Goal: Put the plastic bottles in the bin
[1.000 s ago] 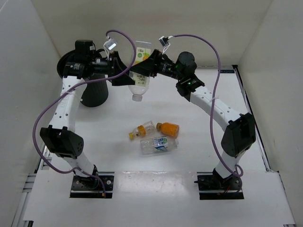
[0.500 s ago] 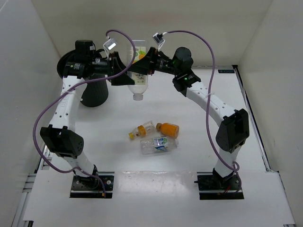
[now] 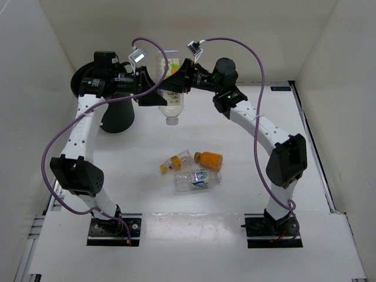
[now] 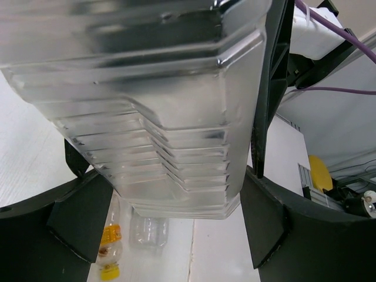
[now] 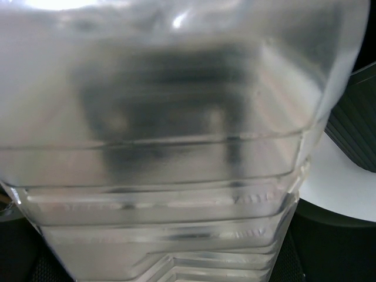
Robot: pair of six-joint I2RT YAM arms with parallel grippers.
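The large square yellow-labelled bottle (image 3: 169, 88) hangs neck-down in the air at the back of the table. My right gripper (image 3: 177, 79) is shut on its upper body, and the bottle (image 5: 176, 147) fills the right wrist view and hides the fingers. My left gripper (image 3: 156, 88) is shut with one finger on either side of the same bottle (image 4: 164, 117). The black bin (image 3: 116, 115) stands just left of it, partly behind my left arm. A yellow-capped bottle (image 3: 174, 161), an orange-filled bottle (image 3: 210, 159) and a blue-green-labelled bottle (image 3: 197, 179) lie mid-table. The black-capped bottle is out of view.
White walls close in the table on the left, back and right. Purple cables loop above both wrists. The left wrist view shows the yellow-capped bottle (image 4: 108, 249) and a clear bottle (image 4: 149, 230) on the table below.
My right arm has carried the large bottle a little left, in between my left gripper's fingers. My left arm has stayed still. The bottles on the table have not moved.
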